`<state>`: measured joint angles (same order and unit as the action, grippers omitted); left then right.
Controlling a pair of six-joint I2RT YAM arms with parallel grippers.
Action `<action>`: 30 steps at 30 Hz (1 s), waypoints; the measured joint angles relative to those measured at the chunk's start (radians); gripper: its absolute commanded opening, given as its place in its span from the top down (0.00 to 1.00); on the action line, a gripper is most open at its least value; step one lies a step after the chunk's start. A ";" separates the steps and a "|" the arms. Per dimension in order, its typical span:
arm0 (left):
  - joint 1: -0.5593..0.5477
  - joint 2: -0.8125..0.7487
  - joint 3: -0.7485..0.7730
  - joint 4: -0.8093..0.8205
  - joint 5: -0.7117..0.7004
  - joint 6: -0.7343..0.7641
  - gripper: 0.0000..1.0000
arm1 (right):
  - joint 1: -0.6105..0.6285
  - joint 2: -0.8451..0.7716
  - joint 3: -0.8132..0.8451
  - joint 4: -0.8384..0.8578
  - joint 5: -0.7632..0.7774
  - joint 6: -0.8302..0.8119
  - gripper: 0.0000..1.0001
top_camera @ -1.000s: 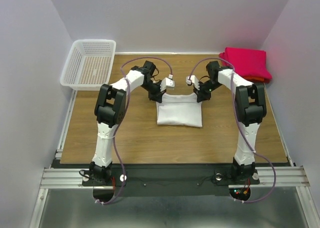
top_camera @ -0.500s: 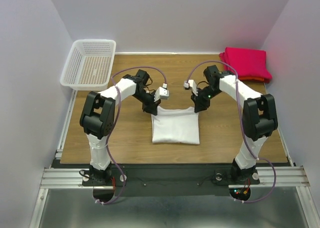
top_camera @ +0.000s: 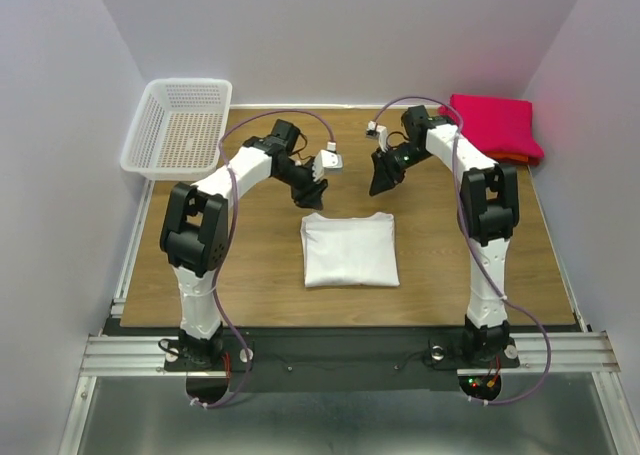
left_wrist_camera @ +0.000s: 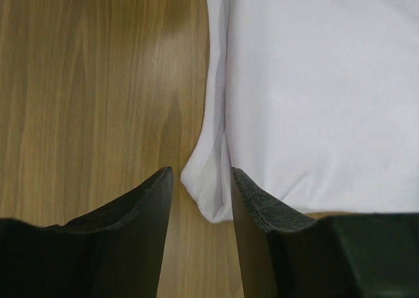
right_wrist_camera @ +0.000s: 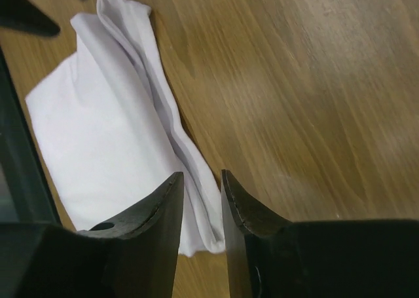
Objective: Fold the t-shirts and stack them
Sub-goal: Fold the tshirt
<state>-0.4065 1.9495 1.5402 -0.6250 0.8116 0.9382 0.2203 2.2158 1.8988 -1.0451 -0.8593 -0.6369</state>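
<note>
A white t-shirt (top_camera: 350, 251) lies folded into a rectangle on the wooden table (top_camera: 260, 275), near its middle. Folded red t-shirts (top_camera: 493, 123) sit stacked at the far right corner, with an orange-red one (top_camera: 512, 158) showing underneath. My left gripper (top_camera: 312, 195) hangs open just beyond the white shirt's far left corner, not touching it. My right gripper (top_camera: 379, 185) hangs open beyond the far right corner. In the left wrist view the shirt (left_wrist_camera: 314, 95) shows its corner below the gap of the left gripper (left_wrist_camera: 200, 180). The right wrist view shows the shirt (right_wrist_camera: 105, 134) edge under the right gripper (right_wrist_camera: 201, 180).
A white plastic lattice basket (top_camera: 180, 125) stands at the far left corner, partly off the table. White walls close in the back and both sides. The metal rail with both arm bases (top_camera: 340, 353) runs along the near edge.
Both grippers opened, let go of the white shirt's far corners and drew back up and away. The shirt slid nearer and now lies flat and still.
</note>
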 measured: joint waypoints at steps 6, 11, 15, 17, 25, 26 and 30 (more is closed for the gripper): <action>-0.103 0.000 0.000 0.084 -0.020 -0.064 0.48 | 0.006 0.097 0.011 0.003 -0.098 0.111 0.66; -0.177 0.025 0.000 0.134 -0.042 -0.093 0.48 | 0.024 0.130 0.011 0.024 -0.143 0.156 0.67; -0.203 0.062 0.000 0.167 -0.072 -0.114 0.48 | 0.043 0.164 0.011 0.045 -0.174 0.176 0.68; -0.211 0.079 0.000 0.186 -0.090 -0.129 0.48 | 0.051 0.182 0.006 0.060 -0.182 0.184 0.68; -0.229 0.100 -0.001 0.221 -0.138 -0.146 0.59 | 0.069 0.188 -0.058 0.092 -0.206 0.196 0.71; -0.232 0.101 -0.001 0.220 -0.139 -0.143 0.59 | 0.069 0.188 -0.062 0.096 -0.208 0.197 0.72; -0.244 0.109 0.000 0.216 -0.140 -0.138 0.52 | 0.069 0.191 -0.064 0.105 -0.215 0.198 0.75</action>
<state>-0.6506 2.0583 1.5398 -0.4088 0.6712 0.7998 0.2897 2.4065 1.8351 -0.9405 -1.0740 -0.4393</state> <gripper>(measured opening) 0.440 0.274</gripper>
